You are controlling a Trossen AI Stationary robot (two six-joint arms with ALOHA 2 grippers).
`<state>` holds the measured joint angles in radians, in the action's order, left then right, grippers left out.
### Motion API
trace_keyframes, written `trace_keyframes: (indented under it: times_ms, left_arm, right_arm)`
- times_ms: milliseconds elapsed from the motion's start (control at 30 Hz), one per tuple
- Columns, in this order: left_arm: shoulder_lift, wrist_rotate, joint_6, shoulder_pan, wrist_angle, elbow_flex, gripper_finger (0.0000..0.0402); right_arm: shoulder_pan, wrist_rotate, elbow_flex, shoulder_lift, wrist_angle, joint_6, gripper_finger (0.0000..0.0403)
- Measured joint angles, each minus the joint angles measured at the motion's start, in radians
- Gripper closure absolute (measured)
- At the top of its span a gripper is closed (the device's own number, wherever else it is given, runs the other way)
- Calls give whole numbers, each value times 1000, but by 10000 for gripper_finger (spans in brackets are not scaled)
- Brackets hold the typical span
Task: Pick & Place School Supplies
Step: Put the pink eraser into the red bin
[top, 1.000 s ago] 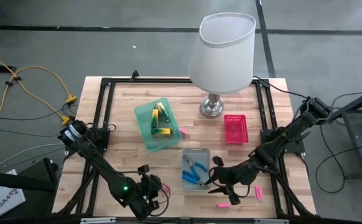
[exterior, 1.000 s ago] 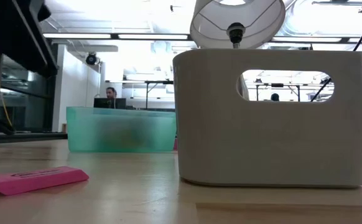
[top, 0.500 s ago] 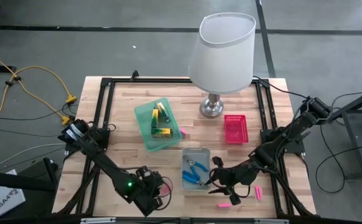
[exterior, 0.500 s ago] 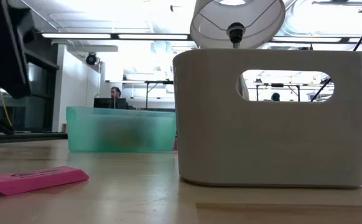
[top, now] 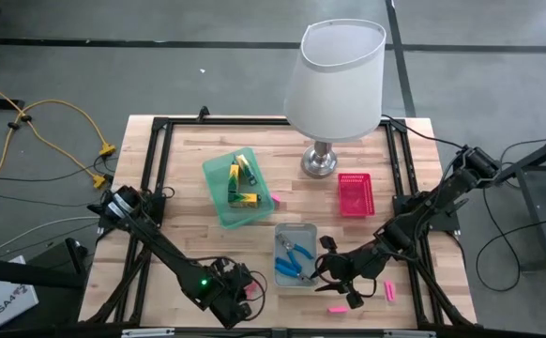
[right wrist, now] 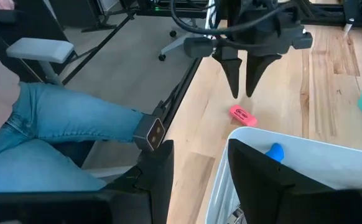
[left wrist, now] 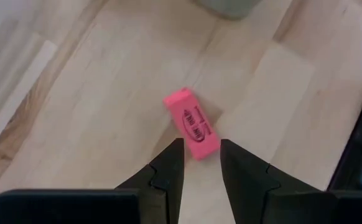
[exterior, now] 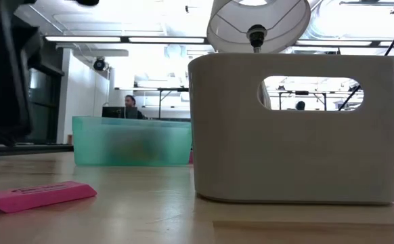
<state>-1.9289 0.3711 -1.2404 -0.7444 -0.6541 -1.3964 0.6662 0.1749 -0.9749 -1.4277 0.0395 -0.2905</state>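
Hovering near the table's front edge at about seven o'clock, the left gripper (left wrist: 200, 163) points down over a flat pink bar (left wrist: 192, 123) that lies on the bare wood; its two fingers stand apart with a narrow gap, clamped on nothing, and the bar's near end sits just before the fingertips. The right wrist view shows the same gripper (right wrist: 242, 92) poised above the bar (right wrist: 243, 116), apparently not touching it.

The right gripper (top: 322, 266) hovers at about five o'clock, well above the rim of the grey tray (top: 296, 228), with its fingers parted. In the tray lie the blue-handled pliers (top: 296, 250).

Two more pink bars (top: 337, 308) (top: 389, 292) lie on the wood at five o'clock. Yellow-and-green pieces (top: 243, 180) sit in the green tray (top: 215, 171) near centre, at about ten o'clock. The pink tray (top: 354, 194) stands at two o'clock, beside the lamp (top: 334, 80) at twelve.
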Motion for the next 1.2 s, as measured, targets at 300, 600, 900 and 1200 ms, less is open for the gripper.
trace_keyframes:
  times_ms: [300,600,900,1200]
  left_arm:
    - [0,-76,-157,23,-78,-10,302]
    - [0,-108,-200,40,-88,-9,283]
    - [0,-109,-209,62,-57,-9,222]
    - [-77,-182,-225,76,13,-8,217]
  right_arm:
    - [0,-3,0,0,3,0,259]
    - [1,-29,0,0,11,8,259]
    - [1,-52,0,0,18,16,259]
    - [1,-71,0,0,27,26,259]
